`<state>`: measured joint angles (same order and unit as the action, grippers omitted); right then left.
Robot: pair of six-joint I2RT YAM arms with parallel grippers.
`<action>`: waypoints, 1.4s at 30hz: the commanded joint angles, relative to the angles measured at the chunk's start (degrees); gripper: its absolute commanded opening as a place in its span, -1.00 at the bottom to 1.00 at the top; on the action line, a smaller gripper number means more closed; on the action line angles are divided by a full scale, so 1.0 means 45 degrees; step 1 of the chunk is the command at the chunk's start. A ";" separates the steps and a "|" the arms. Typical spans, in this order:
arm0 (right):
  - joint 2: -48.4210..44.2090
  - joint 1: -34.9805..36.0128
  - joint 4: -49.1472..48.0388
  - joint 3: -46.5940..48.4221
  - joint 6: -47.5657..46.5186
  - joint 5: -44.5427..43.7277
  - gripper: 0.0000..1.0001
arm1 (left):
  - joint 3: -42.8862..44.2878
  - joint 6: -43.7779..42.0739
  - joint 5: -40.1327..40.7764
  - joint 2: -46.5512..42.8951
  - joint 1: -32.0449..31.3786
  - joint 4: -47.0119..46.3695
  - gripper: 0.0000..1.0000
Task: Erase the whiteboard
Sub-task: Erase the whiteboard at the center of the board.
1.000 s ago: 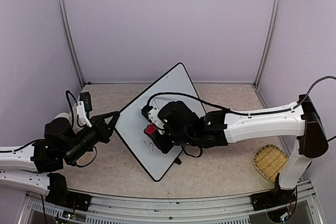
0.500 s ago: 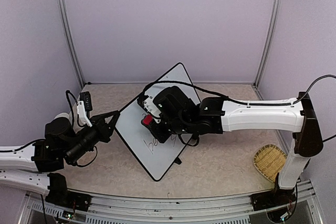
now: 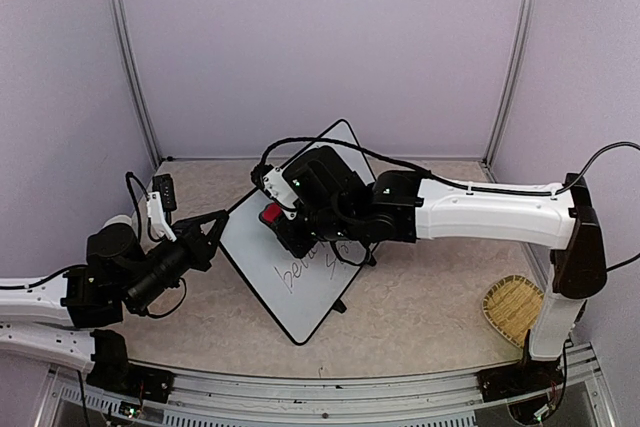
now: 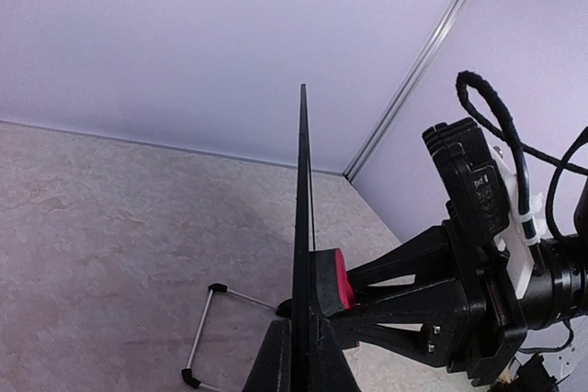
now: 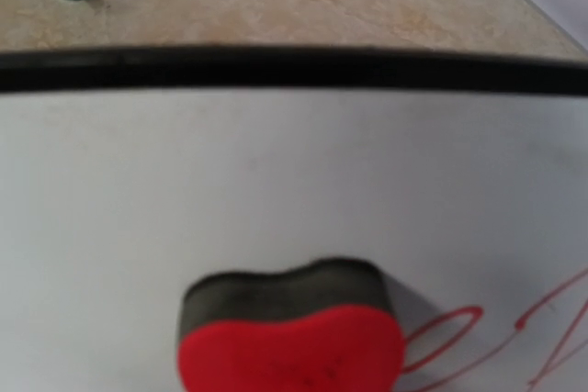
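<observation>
Whiteboard (image 3: 300,305) stands propped on the table (image 3: 430,297), its edge clenched in the left gripper (image 3: 216,224). The right gripper (image 3: 277,219) grasps a red eraser (image 3: 270,214) pressed against the board. Wiping looks underway. The handwriting (image 3: 305,269) below the eraser calls for a downward sweep.

Centre blocked: whiteboard (image 3: 285,302), right arm (image 3: 480,217) across it; bare tabletop (image 3: 420,297) between whiteboard and basket (image 3: 515,309).

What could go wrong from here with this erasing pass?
The left gripper pinches only the thin edge of the whiteboard, so the push from the eraser in the right gripper could twist or slip it. The writing lies lower on the board than the eraser; strokes up here might miss it.
</observation>
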<state>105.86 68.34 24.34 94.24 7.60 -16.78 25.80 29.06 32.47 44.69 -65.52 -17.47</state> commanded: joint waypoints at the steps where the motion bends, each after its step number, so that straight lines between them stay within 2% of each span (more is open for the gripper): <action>1: 0.0459 -0.0183 -0.0895 0.0035 -0.0090 0.0091 -0.71 | 0.0080 -0.0378 -0.2098 0.0504 -0.0421 0.1367 -1.00; 12: -0.0362 -0.0205 -0.1580 -0.2479 0.0544 0.0122 -0.72 | 0.0071 -0.0402 -0.2108 0.0362 -0.0421 0.1383 -1.00; 24: -0.0816 -0.0205 -0.1792 -0.3492 0.0947 0.0198 -0.73 | 0.0018 -0.0344 -0.2002 0.0135 -0.0421 0.1517 -1.00; 30: -0.0796 -0.0205 -0.1816 -0.3234 0.0926 0.0278 -0.74 | -0.0012 -0.0331 -0.1995 0.0167 -0.0421 0.1502 -1.00; 42: -0.0114 -0.0203 -0.1475 -0.1003 0.0357 0.0118 -0.73 | -0.0003 -0.0326 -0.2120 0.0363 -0.0421 0.1461 -1.00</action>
<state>102.91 68.07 18.94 86.17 10.52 -16.08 25.89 29.06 31.99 44.25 -65.58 -16.67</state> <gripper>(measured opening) 0.202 0.054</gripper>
